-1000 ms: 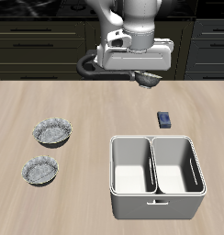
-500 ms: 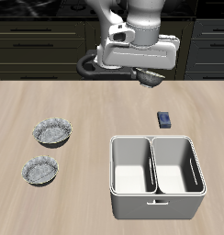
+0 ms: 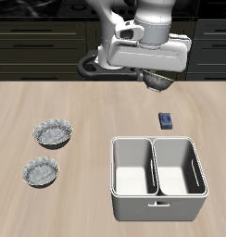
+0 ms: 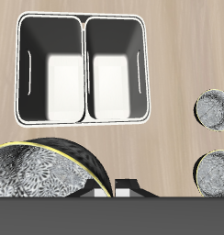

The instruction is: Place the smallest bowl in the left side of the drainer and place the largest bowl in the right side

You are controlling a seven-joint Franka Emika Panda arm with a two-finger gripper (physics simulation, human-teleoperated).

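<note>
The small bowl [image 3: 158, 83] [image 4: 36, 170] hangs in the pincer [image 3: 157, 78], held between its fingers, well above the desk [image 3: 96, 111]. Below the pincer and a little toward the desk's front lies the block [image 3: 167, 119], alone on the desk. Further to the front from the pincer, just past the block, stands the drainer [image 3: 152, 139] [image 4: 86, 122], its two compartments side by side. The block does not touch the drainer. Well apart from the pincer, to the side away from the drainer, two bowls stand on the desk. The big bowl [image 3: 53, 133] [image 4: 215, 172] is nearer to the pincer. The mid bowl [image 3: 40, 171] [image 4: 213, 108] is in front of it, closer to the front edge. They do not touch.
</note>
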